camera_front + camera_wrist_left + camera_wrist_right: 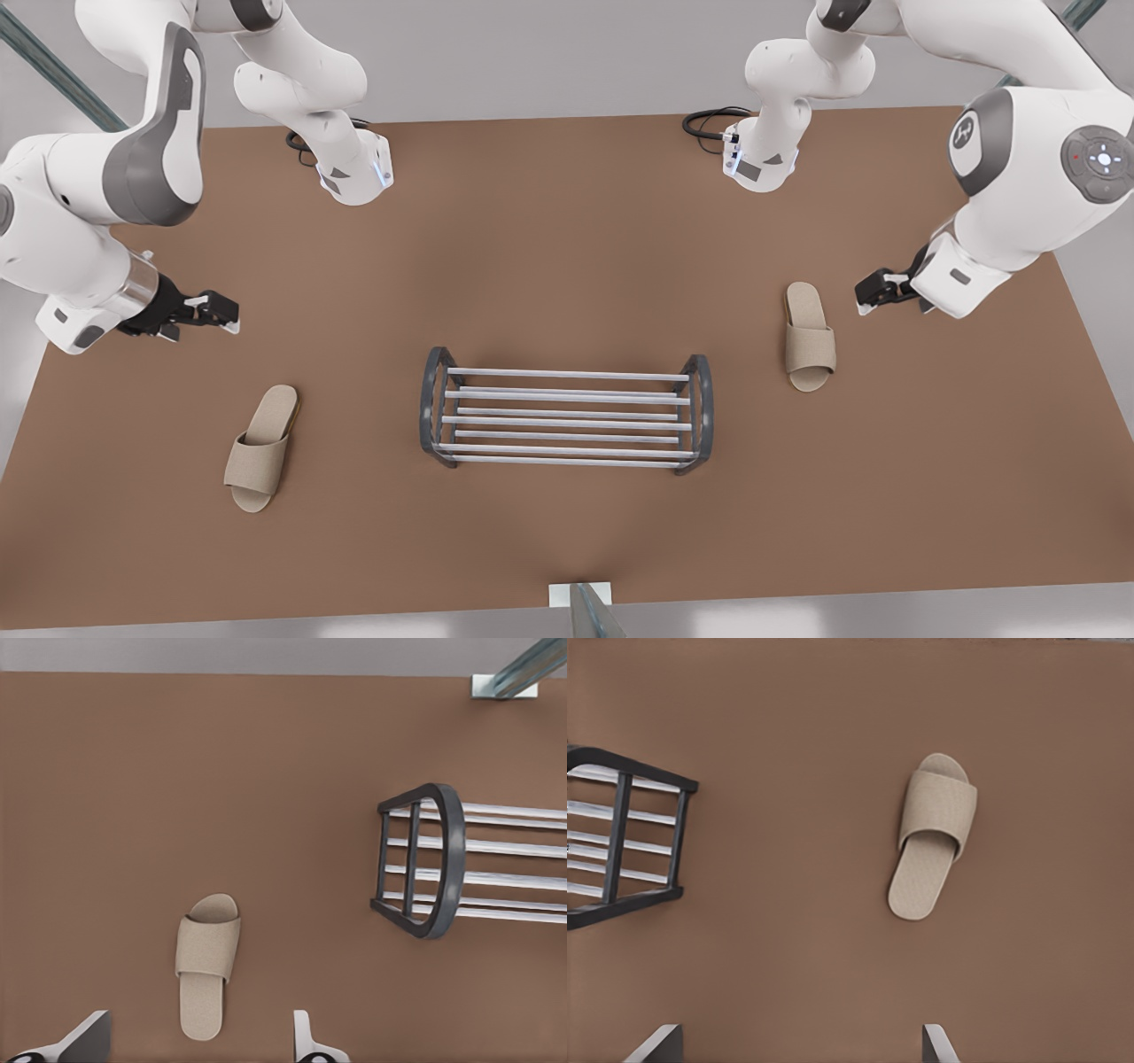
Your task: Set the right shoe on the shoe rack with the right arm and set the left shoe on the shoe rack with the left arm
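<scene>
The shoe rack (567, 375) stands mid-table, both tiers bare. The right shoe (261, 447), a beige slipper, lies tilted at the front view's left, toe toward the near edge; it also appears as the slipper (932, 837) in the right wrist view. My right gripper (232, 317) hovers open behind it, clear of it. The left shoe (808, 337) lies straight at the front view's right, seen again as the slipper (208, 966). My left gripper (861, 299) hangs open just beside its heel end, with fingers (89, 1038) spread wide and nothing between them.
The brown table (567, 549) has open room all round the rack, whose end frames (447, 859) (620, 842) appear in the wrist views. Both arm bases (354, 173) (762, 159) and black cables sit at the far edge. A metal post (585, 607) stands at the near edge.
</scene>
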Robot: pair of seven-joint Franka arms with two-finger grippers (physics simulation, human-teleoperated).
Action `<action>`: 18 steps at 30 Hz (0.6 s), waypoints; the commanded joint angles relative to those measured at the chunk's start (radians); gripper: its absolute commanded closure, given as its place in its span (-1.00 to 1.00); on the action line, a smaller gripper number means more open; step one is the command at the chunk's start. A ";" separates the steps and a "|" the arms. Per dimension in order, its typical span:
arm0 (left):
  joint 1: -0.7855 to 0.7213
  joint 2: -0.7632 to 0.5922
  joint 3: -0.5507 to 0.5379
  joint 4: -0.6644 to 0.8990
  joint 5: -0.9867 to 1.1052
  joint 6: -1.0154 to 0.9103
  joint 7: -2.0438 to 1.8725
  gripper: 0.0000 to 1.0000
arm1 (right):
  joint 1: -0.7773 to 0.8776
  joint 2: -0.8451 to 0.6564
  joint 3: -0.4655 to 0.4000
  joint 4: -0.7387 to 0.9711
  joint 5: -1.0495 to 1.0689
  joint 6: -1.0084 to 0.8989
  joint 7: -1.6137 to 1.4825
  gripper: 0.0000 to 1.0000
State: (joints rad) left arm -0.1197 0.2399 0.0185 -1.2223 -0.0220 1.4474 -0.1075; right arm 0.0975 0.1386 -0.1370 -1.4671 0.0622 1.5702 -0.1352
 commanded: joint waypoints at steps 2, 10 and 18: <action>0.000 -0.005 0.000 0.000 0.002 0.011 0.015 -1.00 | -0.002 -0.002 0.002 -0.013 -0.002 0.027 -0.063 -1.00; 0.000 -0.456 0.077 -0.801 -0.173 0.649 -0.511 -1.00 | 0.074 0.025 0.145 -0.259 -0.531 0.422 -0.150 -1.00; -0.032 -0.565 0.333 -1.299 -1.055 1.021 0.460 -1.00 | 0.091 0.050 0.143 -0.625 -1.642 0.846 0.442 -1.00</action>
State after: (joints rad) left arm -0.1497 -0.3216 0.3444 -2.4939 -0.8141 2.2155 -0.1561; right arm 0.1849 0.1900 0.0061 -2.0764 -1.1985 2.2070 -0.1075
